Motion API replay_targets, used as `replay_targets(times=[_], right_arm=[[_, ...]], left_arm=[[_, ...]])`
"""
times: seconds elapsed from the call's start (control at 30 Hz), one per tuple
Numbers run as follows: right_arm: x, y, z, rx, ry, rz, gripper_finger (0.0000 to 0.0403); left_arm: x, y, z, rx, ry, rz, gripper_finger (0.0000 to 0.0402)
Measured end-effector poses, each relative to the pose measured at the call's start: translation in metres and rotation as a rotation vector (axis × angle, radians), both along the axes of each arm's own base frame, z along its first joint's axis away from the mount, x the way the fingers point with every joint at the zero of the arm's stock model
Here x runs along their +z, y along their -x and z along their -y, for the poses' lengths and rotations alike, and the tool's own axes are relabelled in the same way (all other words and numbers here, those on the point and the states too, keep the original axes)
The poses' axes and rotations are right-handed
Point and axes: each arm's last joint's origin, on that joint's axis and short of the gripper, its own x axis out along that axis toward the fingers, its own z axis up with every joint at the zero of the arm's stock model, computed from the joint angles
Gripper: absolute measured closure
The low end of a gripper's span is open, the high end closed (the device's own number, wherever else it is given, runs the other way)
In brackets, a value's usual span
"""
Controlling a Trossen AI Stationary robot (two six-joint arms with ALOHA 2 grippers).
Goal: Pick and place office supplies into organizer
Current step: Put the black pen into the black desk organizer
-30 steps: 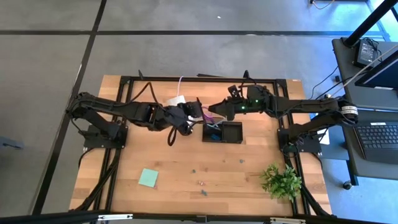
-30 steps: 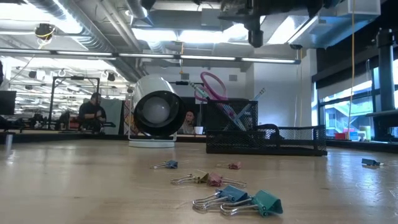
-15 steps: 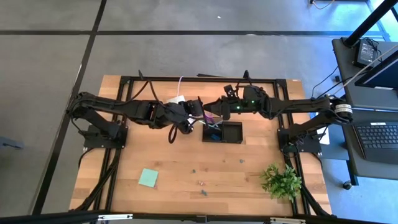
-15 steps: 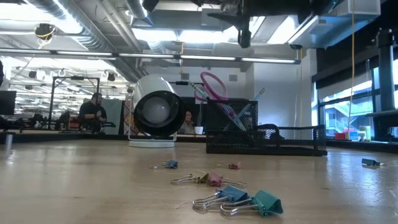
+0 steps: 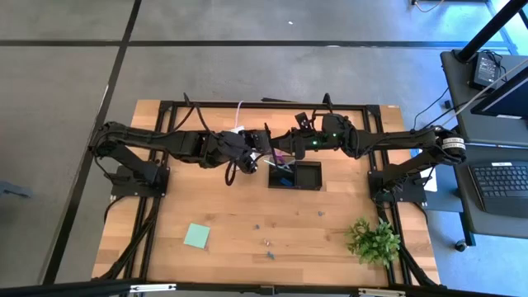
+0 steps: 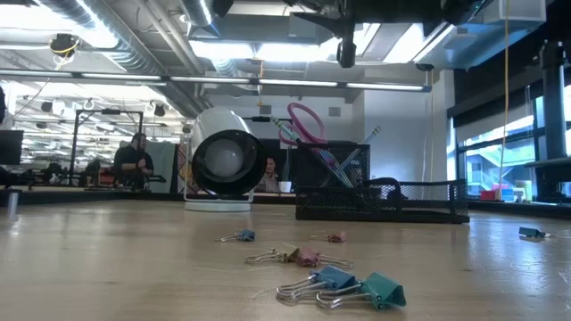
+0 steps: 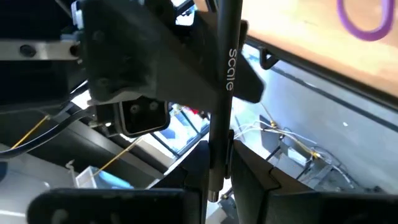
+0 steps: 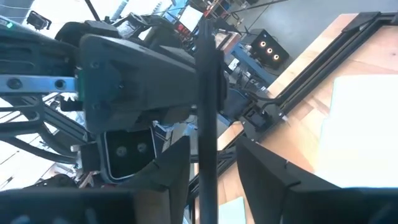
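Above the table's middle my two grippers meet tip to tip. My left gripper (image 5: 266, 145) (image 7: 216, 180) is shut on a thin black pen (image 7: 221, 87) with white lettering. My right gripper (image 5: 285, 147) (image 8: 211, 177) faces it, with the same pen (image 8: 207, 93) standing between its parted fingers; I cannot see that they touch it. Just near of them the black mesh organizer (image 5: 297, 176) (image 6: 393, 203) rests on the table. Purple-handled scissors (image 6: 306, 122) and pens stand in its left compartment. A mint-green sticky-note pad (image 5: 196, 236) lies flat near the front left. My left gripper pinches the black pen near one end (image 7: 216, 163) between its two fingers (image 7: 194, 177). The fingers come level from the table's left and lie across the pen. The pen is lifted clear of the table and runs on past the right gripper's body.
A white cylindrical device with a black front stands at the back, left of the organizer. Small coloured binder clips (image 6: 343, 287) (image 5: 268, 243) lie scattered on the near half of the table. A green plant (image 5: 373, 239) stands at the front right.
My right gripper has moved a little toward the table's left, closing in on my left gripper and the pen it holds. The pen has stayed lifted clear of the table.
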Motion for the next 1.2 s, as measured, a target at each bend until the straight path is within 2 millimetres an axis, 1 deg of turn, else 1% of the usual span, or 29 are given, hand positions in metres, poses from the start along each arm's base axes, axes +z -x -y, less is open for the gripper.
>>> replay_targets(times=[0.43, 0.53, 0.83, 0.9, 1.07, 1.2], right_arm=[[0.003, 0.0, 0.0, 0.001, 0.057, 0.03, 0.0347], [0.003, 0.0, 0.0, 0.002, 0.064, 0.03, 0.036], [0.003, 0.0, 0.0, 0.002, 0.074, 0.03, 0.0362], [0.003, 0.0, 0.0, 0.002, 0.074, 0.03, 0.0362], [0.003, 0.0, 0.001, -0.001, 0.076, 0.029, 0.0362], [0.001, 0.001, 0.007, -0.019, 0.1, 0.012, 0.0362]], left_arm=[[0.001, 0.0, 0.0, -0.007, -0.015, -0.005, 0.0356], [0.001, 0.0, 0.0, -0.007, -0.016, -0.006, 0.0351], [0.001, 0.0, 0.001, -0.018, -0.04, -0.025, 0.0306], [0.001, 0.0, 0.001, -0.006, -0.007, 0.001, 0.0297], [0.001, 0.0, 0.008, 0.028, 0.144, 0.116, 0.0281], [0.003, 0.003, 0.012, 0.124, 0.3, 0.26, 0.0275]])
